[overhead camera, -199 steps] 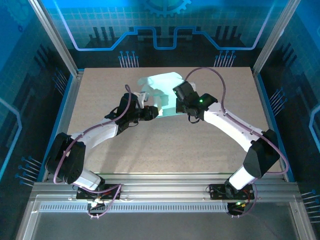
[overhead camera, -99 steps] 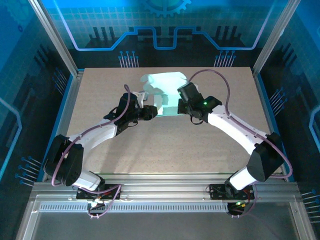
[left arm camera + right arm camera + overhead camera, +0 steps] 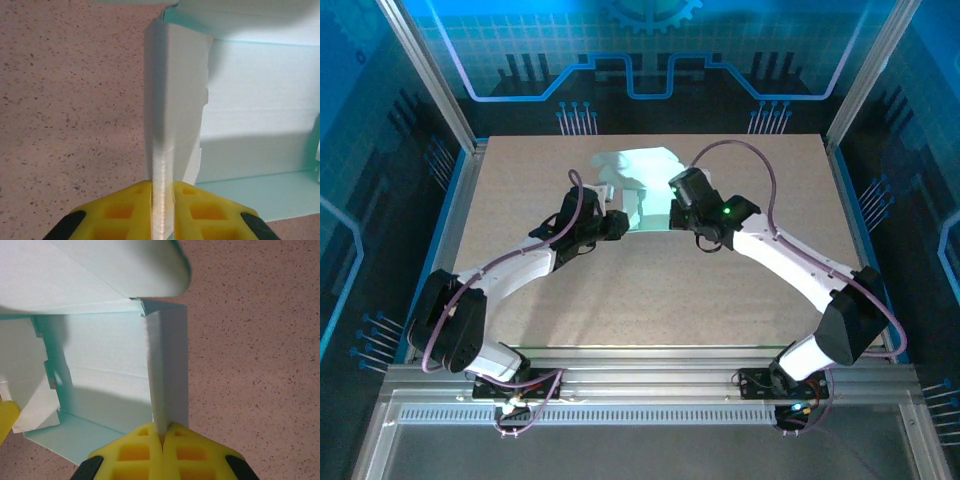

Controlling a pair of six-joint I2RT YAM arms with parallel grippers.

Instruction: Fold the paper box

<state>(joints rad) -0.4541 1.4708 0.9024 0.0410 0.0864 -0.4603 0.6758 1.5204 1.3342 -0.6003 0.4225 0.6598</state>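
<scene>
Lying on the far middle of the counter, well clear of its edges, the half-formed paper box sits between both arms. The left hand is clamped on its left wall, the right hand pinched on the right wall, each wall running away from its hand.

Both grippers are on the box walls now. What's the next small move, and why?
Probably keep both grips and ease the two walls slightly toward each other to set their creases. The left gripper is pinched on the paper box at its left wall, the right gripper on its right wall, and both walls stand upright.
</scene>
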